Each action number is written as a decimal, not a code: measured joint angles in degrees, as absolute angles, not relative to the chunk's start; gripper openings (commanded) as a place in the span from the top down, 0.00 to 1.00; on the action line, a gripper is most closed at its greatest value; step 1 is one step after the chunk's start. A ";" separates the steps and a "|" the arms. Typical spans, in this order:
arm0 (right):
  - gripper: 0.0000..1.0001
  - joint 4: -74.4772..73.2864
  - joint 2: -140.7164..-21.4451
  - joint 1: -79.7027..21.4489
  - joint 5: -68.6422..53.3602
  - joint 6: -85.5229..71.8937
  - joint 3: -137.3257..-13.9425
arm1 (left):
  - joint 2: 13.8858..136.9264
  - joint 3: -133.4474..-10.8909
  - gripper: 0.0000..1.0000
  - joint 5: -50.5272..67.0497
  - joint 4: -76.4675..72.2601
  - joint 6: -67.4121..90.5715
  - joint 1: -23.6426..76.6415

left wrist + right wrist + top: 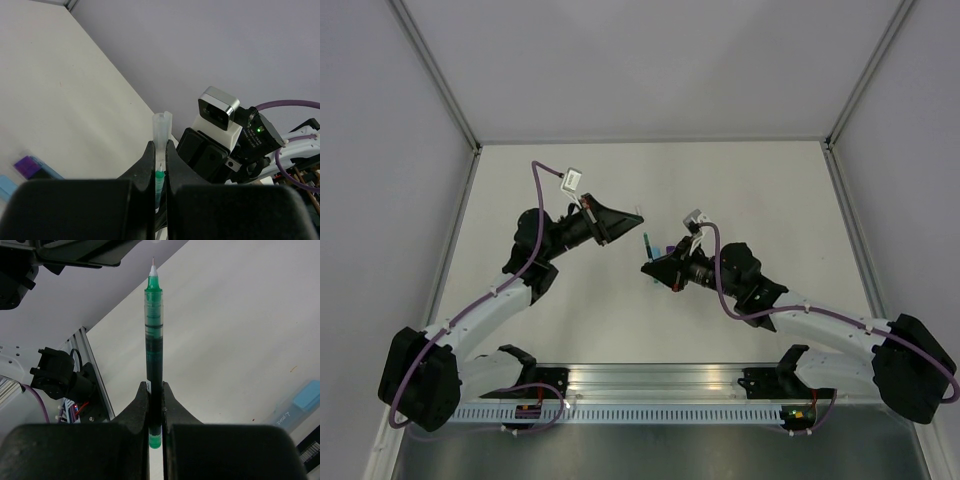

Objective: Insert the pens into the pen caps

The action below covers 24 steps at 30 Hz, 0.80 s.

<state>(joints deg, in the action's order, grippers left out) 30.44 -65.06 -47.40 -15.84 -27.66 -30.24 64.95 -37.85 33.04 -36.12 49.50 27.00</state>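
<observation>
L gripper (160, 146) pinched tight on slim cap (161, 127). R gripper (155, 388) clamped on green pen (153, 340), tip pointing at cap, close but not in. Both held up mid-table (760, 190). Purple marker (27, 166) lies below.

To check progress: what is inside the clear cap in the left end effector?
The clear cap looks empty above; lower down a green piece shows between the left end effector's fingers, which cover the rest. The green pen is outside it, in the right end effector.
</observation>
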 measured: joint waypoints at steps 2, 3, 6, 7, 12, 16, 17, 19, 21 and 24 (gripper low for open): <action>1.00 30.41 -64.71 -47.40 -15.33 -27.66 -30.20 | 64.95 -37.85 0.98 33.04 -36.14 49.41 27.31; 1.00 30.44 -64.45 -47.40 -15.09 -27.66 -30.13 | 64.95 -37.85 0.98 33.04 -36.14 49.39 27.46; 1.00 30.41 -63.96 -47.40 -14.48 -27.64 -29.91 | 64.95 -37.85 0.98 33.06 -36.16 49.12 28.10; 1.00 30.41 -63.86 -47.40 -14.17 -27.64 -29.80 | 64.95 -37.85 0.98 33.06 -36.16 49.08 28.25; 1.00 30.35 -63.68 -47.40 -13.08 -27.64 -29.69 | 64.97 -37.85 0.98 33.08 -36.32 48.62 29.21; 1.00 29.95 -63.11 -47.40 -12.08 -27.59 -29.63 | 65.10 -37.85 0.98 33.10 -36.64 48.05 30.11; 1.00 29.89 -62.87 -47.40 -11.94 -27.55 -29.56 | 65.23 -37.85 0.98 33.08 -36.56 47.64 30.28; 1.00 29.74 -62.24 -47.40 -11.51 -27.40 -29.36 | 65.63 -37.85 0.98 33.08 -36.51 46.83 30.41; 1.00 29.30 -61.67 -47.37 -10.68 -27.35 -29.26 | 66.04 -37.85 0.98 33.06 -36.47 46.17 30.50; 1.00 28.82 -61.14 -47.37 -10.17 -27.24 -28.91 | 66.48 -37.85 0.98 33.01 -36.34 45.47 30.52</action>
<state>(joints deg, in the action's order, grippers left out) 28.82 -61.14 -47.37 -10.17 -27.24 -28.91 66.48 -37.85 33.01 -36.34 45.47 30.52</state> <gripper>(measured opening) 0.053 0.056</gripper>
